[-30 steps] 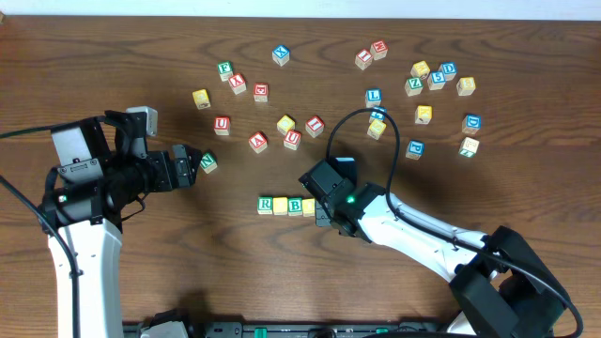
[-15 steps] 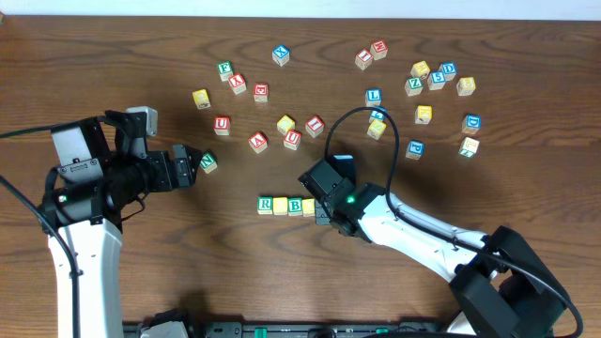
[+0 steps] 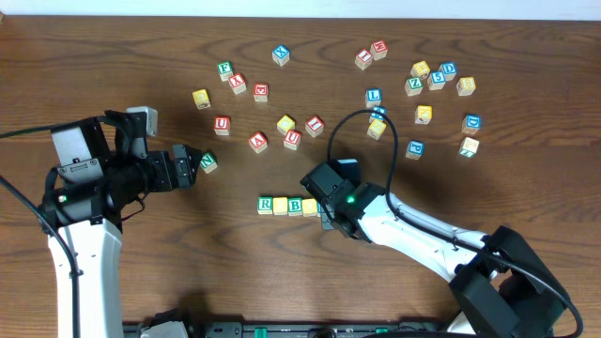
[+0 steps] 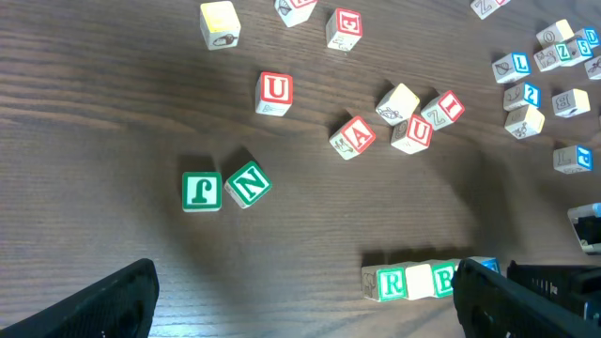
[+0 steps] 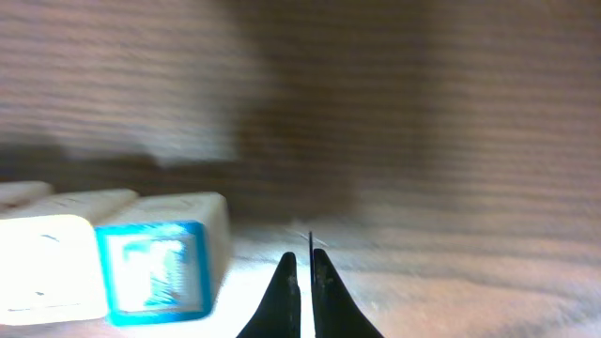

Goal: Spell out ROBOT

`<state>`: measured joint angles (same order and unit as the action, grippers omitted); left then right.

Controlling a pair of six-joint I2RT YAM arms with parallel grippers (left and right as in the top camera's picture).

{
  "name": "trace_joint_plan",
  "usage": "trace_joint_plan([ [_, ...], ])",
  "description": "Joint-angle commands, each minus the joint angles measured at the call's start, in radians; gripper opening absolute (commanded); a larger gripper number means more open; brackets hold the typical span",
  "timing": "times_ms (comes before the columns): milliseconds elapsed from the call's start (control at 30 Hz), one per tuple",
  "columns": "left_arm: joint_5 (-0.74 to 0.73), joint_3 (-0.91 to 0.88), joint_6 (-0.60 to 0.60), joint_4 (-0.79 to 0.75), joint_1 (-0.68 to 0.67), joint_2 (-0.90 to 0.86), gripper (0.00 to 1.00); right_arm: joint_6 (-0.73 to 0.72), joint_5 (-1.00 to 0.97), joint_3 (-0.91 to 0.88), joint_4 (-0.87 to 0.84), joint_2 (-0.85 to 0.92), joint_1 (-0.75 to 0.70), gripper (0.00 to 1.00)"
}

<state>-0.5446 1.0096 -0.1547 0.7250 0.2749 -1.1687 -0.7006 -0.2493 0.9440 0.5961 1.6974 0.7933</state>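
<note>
Overhead: the right arm has edged slightly right, off the row's end, since a second ago.
Near the front of the desk point(image 3: 188, 244) the row reads green R cube point(image 3: 266, 205), yellow cube point(image 3: 280, 205), green B cube point(image 3: 295, 206), second yellow cube point(image 3: 308, 207); the blue-faced cube point(image 5: 155, 268) ends it, its letter blurred. Right end effector point(image 5: 302, 258) is pinched closed and empty, just beside that cube. Left end effector point(image 3: 188, 161) gapes wide, holding nothing, near the green N cube point(image 3: 208, 162).

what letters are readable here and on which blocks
"R": green R cube
"B": green B cube
"N": green N cube
"U": red U cube, standing alone
"A": red A cube
blue-faced cube, right wrist view: blurred
far-right cubes: too small
</note>
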Motion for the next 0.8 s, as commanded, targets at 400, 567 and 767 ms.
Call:
trace_joint_plan([
  [400, -0.005, 0.018, -0.006, 0.0, 0.005, 0.002, 0.98, -0.07, 0.076, 0.003, 0.044, 0.006, 0.078, 0.01],
  [567, -0.005, 0.018, -0.006, 0.0, 0.005, 0.002, 0.98, -0.069, 0.072, 0.003, 0.042, 0.006, 0.078, 0.01],
  [767, -0.005, 0.018, -0.006, 0.0, 0.005, 0.002, 0.98, -0.07, 0.095, 0.003, 0.023, 0.006, 0.079, 0.01],
])
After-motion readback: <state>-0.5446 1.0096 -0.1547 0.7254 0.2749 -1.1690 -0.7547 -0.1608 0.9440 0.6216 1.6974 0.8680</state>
